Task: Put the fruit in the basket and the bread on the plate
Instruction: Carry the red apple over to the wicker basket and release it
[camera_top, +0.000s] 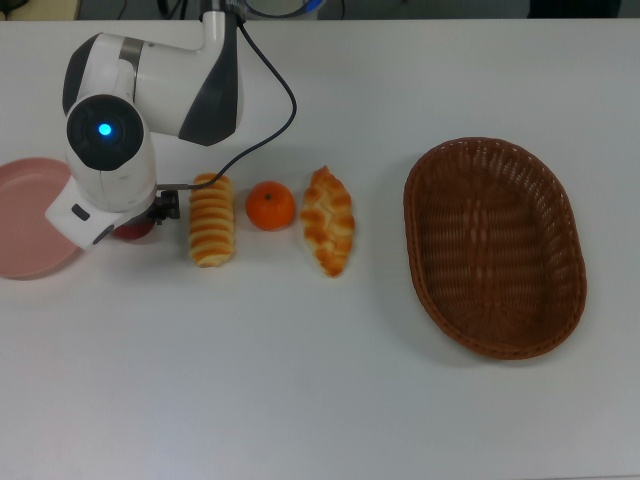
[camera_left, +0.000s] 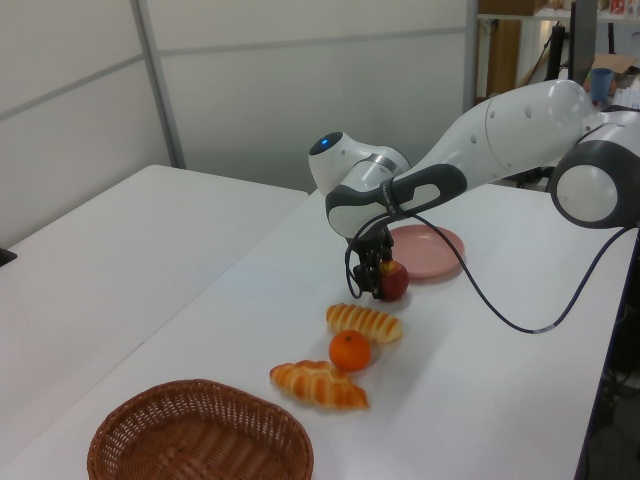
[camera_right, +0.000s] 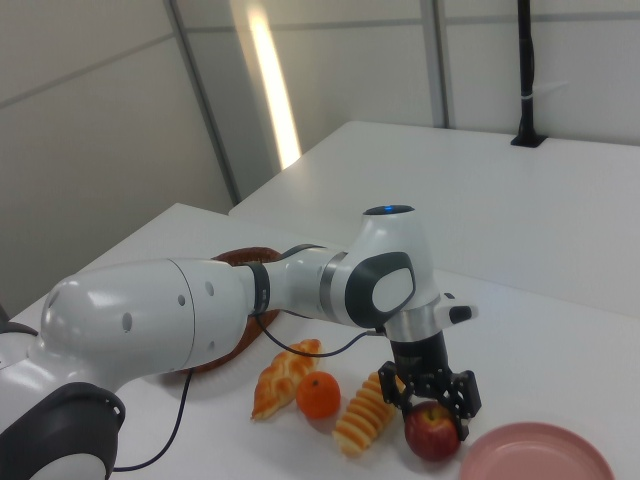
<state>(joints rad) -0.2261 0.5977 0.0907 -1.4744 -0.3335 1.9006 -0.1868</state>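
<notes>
In the top view, from left to right, the white table (camera_top: 300, 380) carries one shallow round pink plate (camera_top: 25, 215), one dark red apple (camera_top: 133, 229) mostly hidden under the arm, one ribbed roll (camera_top: 211, 219) with pale cross stripes, one smooth bright orange mandarin (camera_top: 270, 205), one braided roll (camera_top: 328, 221) with pointed ends, and one large oval brown wicker basket (camera_top: 495, 245), well apart from the rest. So two fruits and two breads lie in a row between plate and basket. In the right view the gripper (camera_right: 432, 411) straddles the apple with its black fingers (camera_right: 465, 395) closed on it at either side.
</notes>
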